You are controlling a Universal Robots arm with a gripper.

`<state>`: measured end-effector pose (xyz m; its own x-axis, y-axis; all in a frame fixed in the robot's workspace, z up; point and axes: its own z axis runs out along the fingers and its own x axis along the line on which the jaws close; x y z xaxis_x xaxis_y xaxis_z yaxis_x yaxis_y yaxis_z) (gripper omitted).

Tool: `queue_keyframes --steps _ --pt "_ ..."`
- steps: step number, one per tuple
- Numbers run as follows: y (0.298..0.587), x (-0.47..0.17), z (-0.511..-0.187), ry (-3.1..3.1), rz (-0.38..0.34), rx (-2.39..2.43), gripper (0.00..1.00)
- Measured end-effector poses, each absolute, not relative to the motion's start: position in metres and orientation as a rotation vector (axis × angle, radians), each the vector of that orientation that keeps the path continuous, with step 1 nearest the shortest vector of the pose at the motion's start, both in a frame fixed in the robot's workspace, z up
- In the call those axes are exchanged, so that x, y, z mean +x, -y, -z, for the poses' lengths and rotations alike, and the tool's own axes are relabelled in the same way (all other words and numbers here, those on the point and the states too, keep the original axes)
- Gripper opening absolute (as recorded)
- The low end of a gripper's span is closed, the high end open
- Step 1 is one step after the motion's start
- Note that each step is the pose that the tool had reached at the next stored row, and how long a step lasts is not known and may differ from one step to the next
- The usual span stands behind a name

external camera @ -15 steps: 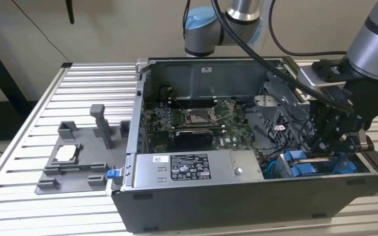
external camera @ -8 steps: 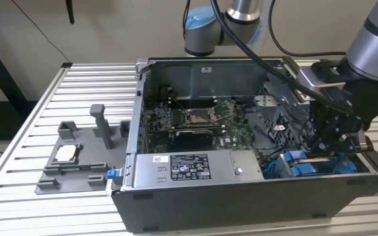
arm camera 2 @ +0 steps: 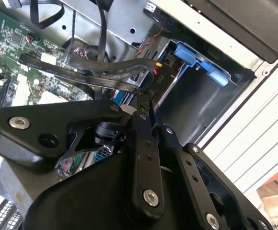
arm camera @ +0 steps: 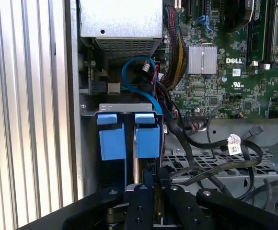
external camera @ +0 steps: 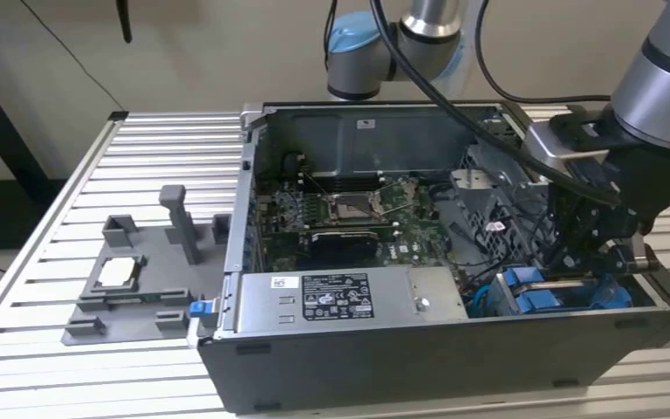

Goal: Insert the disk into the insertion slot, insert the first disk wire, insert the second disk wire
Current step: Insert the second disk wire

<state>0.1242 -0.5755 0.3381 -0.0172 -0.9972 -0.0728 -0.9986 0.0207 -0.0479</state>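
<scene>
A: Hand [arm camera 2: 142, 101] state?

B: Fingers are drawn narrow. A flat black wire [arm camera 2: 105, 72] is seen at their tips and appears to be pinched there. The hand is set low inside the case [external camera: 428, 367], at its near corner on the exterior view's right.

A: Disk?

B: Its blue tabs [arm camera: 112, 136] are noted standing in the slot [arm camera 2: 196, 100], just beside the hand. The silver body is hidden, so seating is judged complete, not confirmed.

A: How is the wire step best done?

B: The plug should be squared to the disk's socket before any push. Loose black cables crowd the cage mouth and could be snagged or dragged in. Force should be kept gentle and straight, since a tilted plug would likely jam. The socket itself cannot be made out.

A: Surface, room?

B: The case is laid open on a slatted metal bench [external camera: 137, 157]. A grey fixture [external camera: 137, 284] is set right beside it on the exterior view's left. The power-supply box [external camera: 335, 295] sits at the near wall, the board [external camera: 347, 209] beyond it. A plain pale wall is seen at the far side.
</scene>
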Motion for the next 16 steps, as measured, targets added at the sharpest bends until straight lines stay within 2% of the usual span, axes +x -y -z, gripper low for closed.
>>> queue_keyframes --steps 10,12,13,16 --pt "0.5782 0.1238 -0.337 -2.198 -0.025 -2.123 0.16" --pt "0.5783 0.1237 -0.337 -2.2 -0.025 -2.121 0.17" --pt "0.5784 0.1236 -0.3371 -2.201 -0.025 -2.119 0.24" --pt "0.5785 0.1233 -0.3384 -2.203 -0.025 -2.117 0.24"
